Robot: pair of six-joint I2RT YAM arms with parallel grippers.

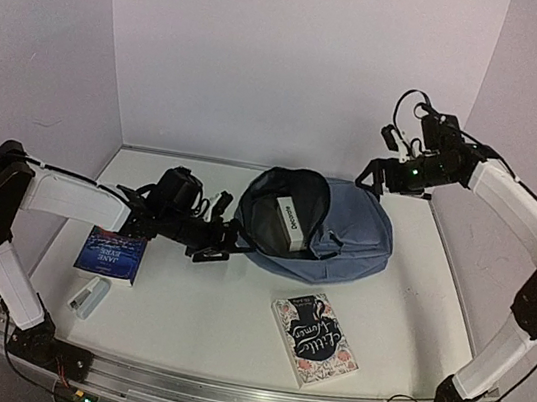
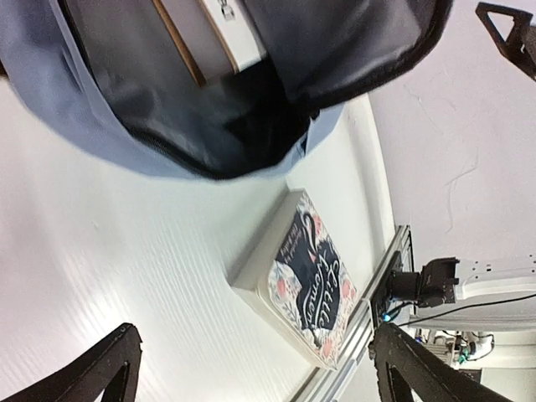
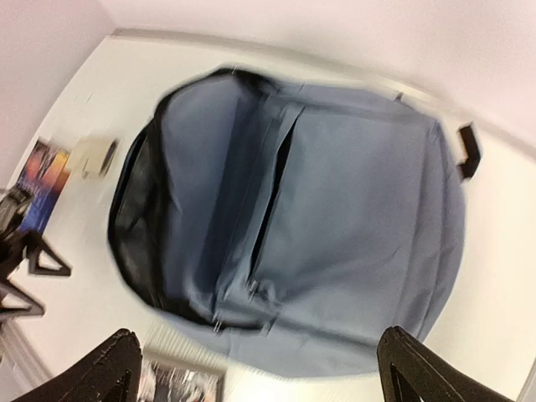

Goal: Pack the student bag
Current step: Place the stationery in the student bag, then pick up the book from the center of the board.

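The slate-blue student bag lies on the table with its main opening gaping to the left. A white book rests inside it, and the left wrist view shows that book against the dark lining. My left gripper sits open just left of the opening's lower rim, with nothing between its fingers. My right gripper hangs open above the bag's far right side. In the blurred right wrist view the bag lies below the empty fingers.
A "Little Women" book lies in front of the bag, also seen from the left wrist. A blue "Jane Eyre" book and a small white object lie at the front left. White walls enclose the table.
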